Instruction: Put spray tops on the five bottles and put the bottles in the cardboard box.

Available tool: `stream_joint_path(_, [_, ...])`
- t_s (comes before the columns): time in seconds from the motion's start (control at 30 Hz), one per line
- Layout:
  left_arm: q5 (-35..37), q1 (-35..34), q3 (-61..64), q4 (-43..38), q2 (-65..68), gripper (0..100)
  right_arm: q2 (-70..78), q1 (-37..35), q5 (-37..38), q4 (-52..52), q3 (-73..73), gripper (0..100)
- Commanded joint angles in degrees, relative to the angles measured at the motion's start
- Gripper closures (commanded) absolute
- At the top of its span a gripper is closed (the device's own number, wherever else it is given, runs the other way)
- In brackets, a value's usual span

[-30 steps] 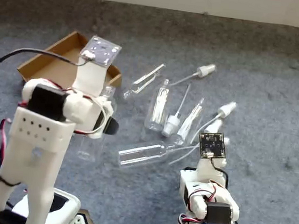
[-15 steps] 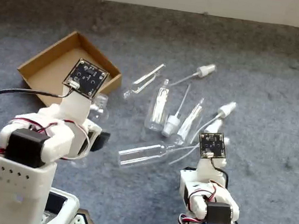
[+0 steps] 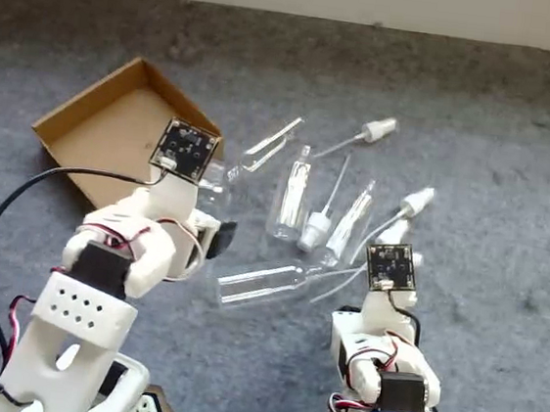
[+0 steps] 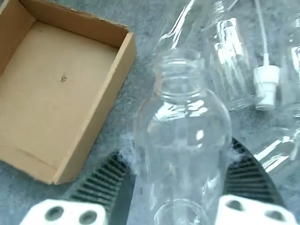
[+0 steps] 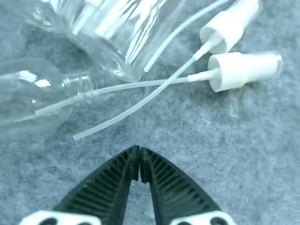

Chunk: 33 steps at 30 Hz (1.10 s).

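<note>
My left gripper point(image 4: 180, 178) is shut on a clear bottle point(image 4: 183, 136) with no top, neck pointing away from the wrist. In the high view this bottle point(image 3: 213, 182) hangs just right of the cardboard box point(image 3: 96, 128), whose near wall point(image 4: 101, 112) stands beside it. My right gripper point(image 5: 139, 164) is shut on nothing, low over the carpet. Just beyond its tips lie two white spray tops point(image 5: 243, 70) point(image 5: 229, 23) with long tubes, and clear bottles point(image 5: 117, 33) point(image 5: 28, 98). More bottles point(image 3: 259, 283) point(image 3: 291, 193) point(image 3: 352, 219) and spray tops point(image 3: 376, 130) point(image 3: 314, 232) lie between the arms.
The box floor point(image 4: 51, 89) is bare. Grey carpet point(image 3: 513, 192) covers the table, with open room at the right and far side. A black cable point(image 3: 4, 207) loops off the left arm.
The left arm has come down a little beside the box and swung right toward the pile, keeping the bottle. The right arm has stayed still.
</note>
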Motion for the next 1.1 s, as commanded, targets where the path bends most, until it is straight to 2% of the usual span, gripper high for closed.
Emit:
stream_joint_path(0.0, [0.5,6.2,0.9,-6.3,-1.4,81,-0.7,6.3,0.5,-4.9,5.8,99.2])
stream_joint_path(0.2, [-1.9,6.0,4.7,-8.3,-1.5,81,-0.7,20.6,1.1,-14.8,5.7,99.2])
stream_joint_path(0.3, [-1.9,4.5,4.7,-8.2,-1.5,81,-0.7,24.4,9.4,-16.8,3.5,99.2])
stream_joint_path(0.37, [-2.1,4.3,4.7,-8.2,-1.8,81,-0.7,25.4,14.2,-16.8,1.0,99.2])
stream_joint_path(0.43, [-2.2,4.3,5.1,-8.0,-4.4,81,-0.7,26.7,15.7,-16.8,-1.5,99.2])
stream_joint_path(0.6, [-2.2,4.3,8.9,-5.2,-17.9,81,-0.7,30.7,16.3,-16.8,-8.6,99.1])
stream_joint_path(0.73, [-2.2,4.3,13.6,-4.8,-27.2,81,-0.5,31.0,16.3,-14.4,-14.8,99.0])
stream_joint_path(0.93, [-2.2,4.3,17.5,-4.9,-36.9,81,3.1,31.0,16.3,-6.2,-28.5,87.0])
stream_joint_path(1.07, [-2.2,4.1,19.2,-4.9,-40.4,81,14.1,31.1,16.0,-5.7,-35.6,85.6])
